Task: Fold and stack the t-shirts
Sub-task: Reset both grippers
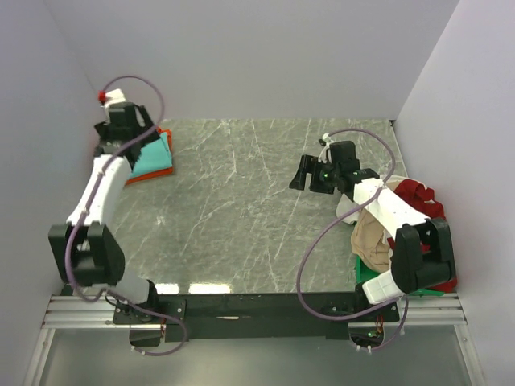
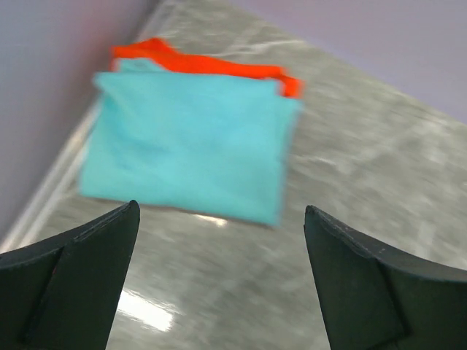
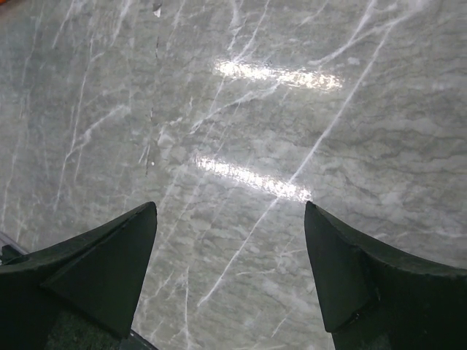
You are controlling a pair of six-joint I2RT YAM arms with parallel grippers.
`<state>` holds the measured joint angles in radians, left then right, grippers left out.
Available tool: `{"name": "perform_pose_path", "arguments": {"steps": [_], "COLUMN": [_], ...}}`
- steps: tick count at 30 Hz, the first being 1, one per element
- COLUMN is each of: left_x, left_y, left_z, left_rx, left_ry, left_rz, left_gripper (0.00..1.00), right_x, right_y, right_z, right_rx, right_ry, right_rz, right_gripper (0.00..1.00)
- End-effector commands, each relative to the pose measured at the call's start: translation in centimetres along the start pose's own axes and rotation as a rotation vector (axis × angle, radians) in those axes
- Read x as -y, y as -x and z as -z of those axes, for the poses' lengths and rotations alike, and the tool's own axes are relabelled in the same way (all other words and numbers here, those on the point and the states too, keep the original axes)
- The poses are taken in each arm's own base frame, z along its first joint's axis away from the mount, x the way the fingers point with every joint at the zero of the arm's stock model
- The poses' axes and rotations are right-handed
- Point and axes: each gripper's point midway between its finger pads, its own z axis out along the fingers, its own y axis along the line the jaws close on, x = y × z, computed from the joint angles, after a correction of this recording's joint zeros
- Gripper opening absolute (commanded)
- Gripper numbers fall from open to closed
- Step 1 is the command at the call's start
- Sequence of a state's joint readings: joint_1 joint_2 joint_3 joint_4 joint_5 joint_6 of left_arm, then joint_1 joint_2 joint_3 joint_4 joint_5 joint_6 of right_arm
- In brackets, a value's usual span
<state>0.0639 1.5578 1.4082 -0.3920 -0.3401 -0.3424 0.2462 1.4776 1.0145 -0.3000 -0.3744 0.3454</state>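
Note:
A folded teal t-shirt (image 2: 190, 146) lies on a folded orange t-shirt (image 2: 204, 64) at the table's far left, by the wall. In the top view the teal shirt (image 1: 154, 155) and the orange shirt (image 1: 153, 173) are partly hidden by my left arm. My left gripper (image 2: 219, 219) is open and empty, high above the stack. My right gripper (image 1: 304, 172) is open and empty over bare table right of centre; it also shows in the right wrist view (image 3: 230, 211). A loose heap at the right edge holds a dark red shirt (image 1: 417, 195), a beige shirt (image 1: 372, 233), a white one (image 1: 349, 211) and a green one (image 1: 364, 267).
The grey marble table (image 1: 241, 209) is closed in by pale walls on the left, back and right. The black mounting rail (image 1: 257, 305) with both arm bases runs along the near edge. The right arm lies over the shirt heap.

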Motion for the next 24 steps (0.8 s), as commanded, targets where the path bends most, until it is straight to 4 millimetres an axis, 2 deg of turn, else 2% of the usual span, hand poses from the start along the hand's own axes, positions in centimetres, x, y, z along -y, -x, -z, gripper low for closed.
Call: {"name": "perform_pose_path", "arguments": {"steps": [1,2,3,4,6,7,8,10,11,13,17,20,24], "left_x": [3.8,5.5,6.4,8.3,9.2,10.1,11.2,12.1,12.7,13.9,15.0,15.4,16.1], "left_y": [0.8,-0.5,-0.6,-1.6,-3.2,-3.3,-5.7,-5.9,-7.7,-9.7,-12.6,-13.9,-14.4], "left_z": [4.0,5.8,6.8,8.4,10.8,11.8,12.9,15.3,16.5,18.3,19.8,20.4,20.9], "left_rx": [0.122,0.122,0.145,0.151,0.172,0.199,0.182,0.219,0.21,0.192,0.191,0.182,0.171], "left_ry": [-0.09,-0.144,-0.175,-0.231,-0.287,-0.326,-0.362,-0.431,-0.464,-0.522,-0.6,-0.66,-0.714], "left_rz": [0.058,0.038,0.046,0.039,0.043,0.059,0.032,0.07,0.054,0.051,0.064,0.074,0.095], "left_gripper": [0.99,0.99,0.99,1.0,1.0,0.99,1.0,0.99,0.99,1.0,0.99,0.99,0.99], "right_x": [-0.9,-0.5,-0.5,-0.8,-0.4,-0.5,-0.3,-0.3,0.0,0.4,1.1,1.8,2.7], "right_y": [2.2,2.3,2.3,2.7,2.8,3.1,2.9,3.3,2.9,2.9,2.8,2.6,2.0], "right_z": [2.2,2.4,2.6,3.3,3.7,4.2,4.3,5.1,5.2,5.8,7.0,7.9,9.2], "right_rx": [0.112,0.124,0.136,0.161,0.186,0.208,0.216,0.256,0.259,0.29,0.344,0.391,0.424], "right_ry": [-0.002,-0.019,-0.023,-0.021,-0.044,-0.048,-0.056,-0.067,-0.076,-0.101,-0.14,-0.175,-0.221], "right_rz": [0.056,0.056,0.057,0.063,0.06,0.059,0.056,0.053,0.049,0.039,0.031,0.016,0.0], "right_gripper": [0.88,0.88,0.88,0.88,0.88,0.88,0.88,0.88,0.87,0.88,0.87,0.87,0.87]}}
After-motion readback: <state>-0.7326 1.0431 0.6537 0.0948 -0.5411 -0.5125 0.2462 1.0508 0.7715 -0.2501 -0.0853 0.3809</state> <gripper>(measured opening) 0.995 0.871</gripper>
